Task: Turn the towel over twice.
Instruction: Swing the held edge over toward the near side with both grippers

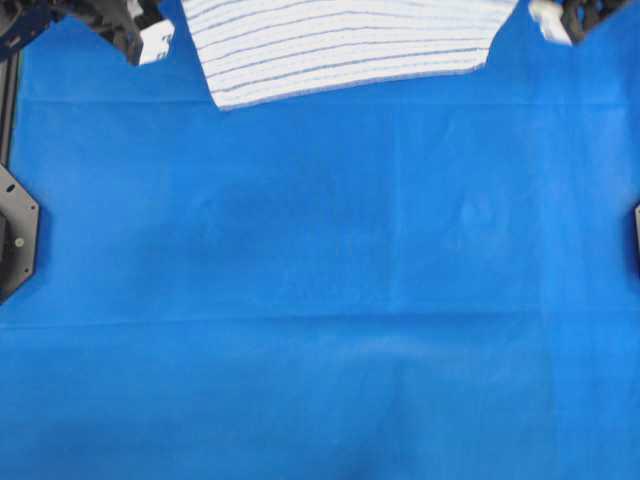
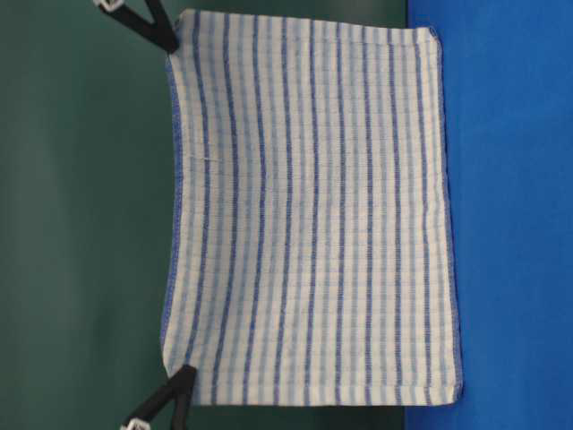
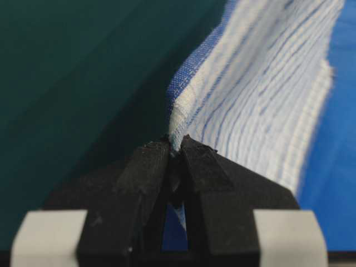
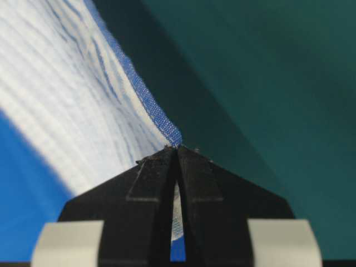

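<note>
towel: the big white rectangular woven cloth with thin dark-blue and light-blue stripes (image 2: 313,215) is hanging up in the air, stretched out flat like a sheet on a line, held by its two upper corners. Its top hem is sagging a bit in the middle between the two grips.

where it's sitting: in the overhead view the towel (image 1: 340,45) is showing at the far edge of the bench, with its lower hem hanging right down near the blue cover. I can't really tell if that hem is touching the cover or just floating above it.

left pincer: the black left pincer (image 3: 175,146) is pressing its tips together on one top corner of the towel (image 3: 261,89), a bit of hem poking through between the fingers. In the table-level view the left pincer (image 2: 168,47) is biting the corner right at the hem.

right pincer: the black right pincer (image 4: 177,148) is doing the same thing on the other top corner of the towel (image 4: 72,111), tips squeezed onto the blue hem. Same story for the right pincer (image 2: 183,374) in the table-level view.

bench: the plain bright-blue cloth cover (image 1: 320,300) is lying flat across the whole bench, with a couple of faint fold creases.

background: a dark green backdrop (image 2: 81,215) is hanging behind the towel.
</note>
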`<state>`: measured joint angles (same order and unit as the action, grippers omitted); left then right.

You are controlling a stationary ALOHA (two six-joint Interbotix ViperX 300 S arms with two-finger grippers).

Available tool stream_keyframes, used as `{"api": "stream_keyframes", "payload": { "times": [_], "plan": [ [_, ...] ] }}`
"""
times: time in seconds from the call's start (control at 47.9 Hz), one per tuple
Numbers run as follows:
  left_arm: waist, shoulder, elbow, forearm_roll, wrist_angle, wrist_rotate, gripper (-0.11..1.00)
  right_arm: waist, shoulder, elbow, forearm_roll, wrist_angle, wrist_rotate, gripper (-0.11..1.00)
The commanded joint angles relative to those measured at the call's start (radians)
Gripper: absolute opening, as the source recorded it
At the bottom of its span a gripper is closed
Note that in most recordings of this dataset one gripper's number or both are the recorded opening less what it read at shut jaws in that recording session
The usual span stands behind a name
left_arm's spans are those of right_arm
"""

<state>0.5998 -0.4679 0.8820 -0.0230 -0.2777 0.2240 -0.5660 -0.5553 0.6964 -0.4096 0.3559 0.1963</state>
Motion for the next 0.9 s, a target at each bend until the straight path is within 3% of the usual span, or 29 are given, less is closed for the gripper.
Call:
{"api": "stream_keyframes", "payload": {
  "times": [0.0,0.167,0.459,0.668,0.877],
  "plan": [
    [-0.034,-0.034,0.005,0.0,0.014,0.0,0.03,0.055,-0.041,0.003,0.012,0.035,0.009,0.02],
    [-0.118,-0.075,0.037,0.0,0.066,0.0,0.03,0.199,-0.078,0.052,0.02,0.092,0.067,0.02],
    [-0.333,-0.084,0.114,0.0,0.124,-0.003,0.03,0.469,-0.06,0.141,0.02,0.135,0.216,0.02],
    [-0.474,-0.014,0.199,0.0,0.121,-0.061,0.03,0.581,0.003,0.196,0.02,0.118,0.324,0.02],
    [-0.615,0.081,0.218,-0.002,0.078,-0.091,0.03,0.669,0.089,0.244,0.02,0.031,0.433,0.02]
  ]
}}
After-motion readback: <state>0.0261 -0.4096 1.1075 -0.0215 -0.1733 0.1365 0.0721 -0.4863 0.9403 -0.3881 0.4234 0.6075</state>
